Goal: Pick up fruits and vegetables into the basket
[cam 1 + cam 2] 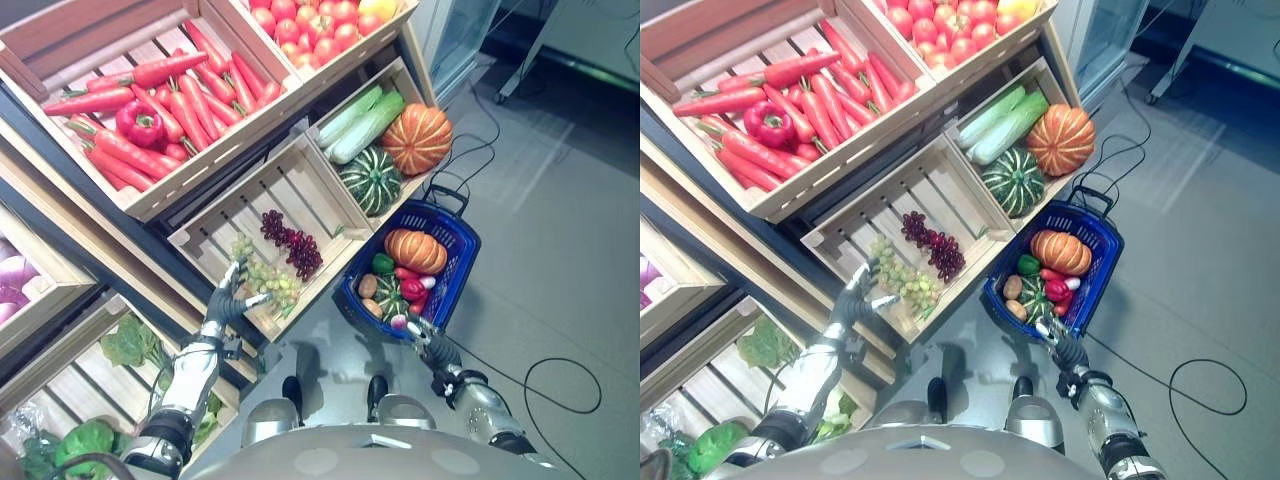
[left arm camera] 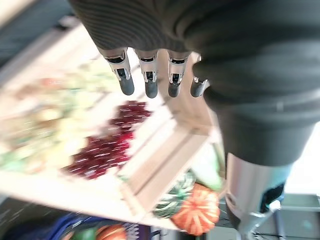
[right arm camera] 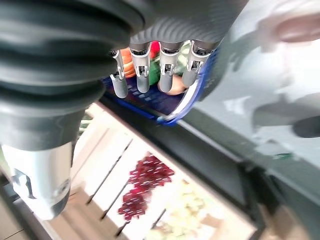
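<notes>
Your left hand (image 1: 228, 298) hovers with straight, spread fingers above the green grapes (image 1: 268, 280), which lie in the wooden crate (image 1: 300, 185) just beside the blue basket (image 1: 457, 243). Close loosely and the bunch may slip or shed. Your right hand (image 1: 428, 343), fingers relaxed, sits at the basket's near rim.

Green grapes (image 2: 45, 125) blur; basket (image 3: 197, 87) hides behind fingers (image 3: 142, 75).

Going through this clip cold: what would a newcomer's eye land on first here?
Probably the blue basket on the floor, already holding an orange pumpkin and other produce, with the right hand at its near rim. Next, the left hand, fingers straight, reaches over the green grapes in the slatted wooden crate, with the dark red grapes just beyond. The carrots with a red pepper fill the crate above.
</notes>
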You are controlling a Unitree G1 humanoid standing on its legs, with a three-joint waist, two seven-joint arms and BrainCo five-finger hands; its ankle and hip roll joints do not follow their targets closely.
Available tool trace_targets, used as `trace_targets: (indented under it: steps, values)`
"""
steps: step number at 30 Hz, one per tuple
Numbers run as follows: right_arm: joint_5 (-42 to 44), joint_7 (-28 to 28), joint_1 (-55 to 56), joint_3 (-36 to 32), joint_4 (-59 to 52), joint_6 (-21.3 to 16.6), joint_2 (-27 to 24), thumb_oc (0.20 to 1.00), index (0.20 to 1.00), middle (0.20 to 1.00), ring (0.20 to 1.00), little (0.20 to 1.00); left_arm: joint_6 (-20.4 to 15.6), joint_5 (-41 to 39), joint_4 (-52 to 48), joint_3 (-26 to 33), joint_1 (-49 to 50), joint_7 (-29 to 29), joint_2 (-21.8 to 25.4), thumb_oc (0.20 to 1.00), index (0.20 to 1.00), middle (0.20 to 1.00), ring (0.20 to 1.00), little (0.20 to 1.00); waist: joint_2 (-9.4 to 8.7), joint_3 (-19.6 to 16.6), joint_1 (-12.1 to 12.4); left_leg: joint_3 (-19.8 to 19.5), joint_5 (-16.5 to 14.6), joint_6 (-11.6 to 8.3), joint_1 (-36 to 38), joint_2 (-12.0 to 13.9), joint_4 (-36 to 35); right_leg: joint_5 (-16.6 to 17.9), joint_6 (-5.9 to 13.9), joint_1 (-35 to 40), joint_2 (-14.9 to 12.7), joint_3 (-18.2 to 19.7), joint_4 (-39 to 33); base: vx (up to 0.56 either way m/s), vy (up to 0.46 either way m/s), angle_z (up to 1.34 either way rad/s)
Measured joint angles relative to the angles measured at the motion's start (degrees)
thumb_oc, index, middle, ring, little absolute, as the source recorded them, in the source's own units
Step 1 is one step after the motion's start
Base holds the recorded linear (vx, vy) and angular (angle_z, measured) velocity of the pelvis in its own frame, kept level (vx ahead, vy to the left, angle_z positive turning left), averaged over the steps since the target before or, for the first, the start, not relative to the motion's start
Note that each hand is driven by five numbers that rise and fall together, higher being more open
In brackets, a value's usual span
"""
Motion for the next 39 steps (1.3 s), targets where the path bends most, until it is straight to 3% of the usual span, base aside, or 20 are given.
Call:
trace_targets:
  steps: [4,5,9,14,24,30,39]
  values:
    - [0.63,-2.41,-1.75,-0.02,-8.42,-1.56,-1.35,1.000,1.000,1.000,1.000,1.000,-0.95,11.01,-6.72,-0.27,-3.20,11.70,5.16,1.000,1.000,1.000,1.000,1.000,1.32,3.72,-0.45,0.43,0.01,0.14,-5.74,-0.11,2.94,-0.61,-0.09,-6.62,-0.67,1.00,4.30,-0.10,0.029,-0.08]
    - [0.83,-2.52,-3.11,-0.12,-9.88,-2.44,-2.09,1.000,1.000,1.000,1.000,1.000,-0.57,17.28,-7.82,-0.38,-5.81,16.59,7.33,1.000,1.000,1.000,1.000,1.000,1.73,5.89,-1.01,0.50,-0.02,0.18,-7.86,-0.32,4.56,-1.30,-0.21,-9.21,-1.16,1.07,7.02,-0.05,0.038,-0.03]
    - [1.00,-2.78,-4.68,-0.20,-13.36,-3.71,-3.94,1.000,1.000,1.000,1.000,1.000,5.70,32.63,-11.28,-2.02,-12.26,26.02,12.43,1.000,1.000,1.000,1.000,1.000,1.79,10.50,-2.50,1.40,-0.82,1.02,-11.67,-1.34,8.65,-5.49,-0.27,-16.72,-3.43,2.70,18.10,-0.03,0.037,-0.05]
    - [1.55,-2.70,-5.27,-0.34,-15.33,-4.76,-6.66,1.000,1.000,1.000,1.000,1.000,13.11,39.91,-11.60,-3.33,-22.87,31.60,19.21,1.000,1.000,1.000,1.000,1.000,2.40,14.55,-4.90,3.04,-1.52,1.27,-18.63,-2.66,14.23,-8.38,-0.63,-26.99,-5.62,5.82,28.72,-0.04,0.046,-0.12]
    - [1.46,-2.99,-6.57,0.93,-21.29,-4.81,-12.75,1.000,1.000,1.000,1.000,1.000,24.15,45.43,-8.44,-15.79,-40.95,31.94,24.44,1.000,1.000,1.000,1.000,1.000,3.56,15.57,-9.56,5.08,-2.45,0.20,-31.97,-1.55,22.55,-9.27,-2.41,-42.29,-5.06,9.39,37.35,-0.03,-0.006,-0.13]
    - [1.48,-3.78,-7.24,0.98,-25.95,-4.89,-15.27,1.000,1.000,1.000,1.000,1.000,30.58,48.19,-3.21,-21.95,-49.77,29.29,24.41,1.000,1.000,1.000,1.000,1.000,4.16,15.88,-11.42,6.95,-2.85,-0.64,-39.71,0.07,25.91,-8.89,-3.33,-51.24,-3.48,11.37,40.34,-0.01,-0.029,-0.17]
    - [1.58,-5.09,-7.12,0.46,-30.31,-6.15,-16.83,1.000,1.000,1.000,1.000,1.000,38.61,52.63,5.49,-25.33,-53.93,23.70,22.25,1.000,1.000,1.000,1.000,1.000,4.17,15.88,-13.17,9.05,-3.50,-1.28,-44.22,0.71,26.95,-9.03,-4.19,-57.68,-2.17,14.00,42.08,0.04,0.000,-0.14]
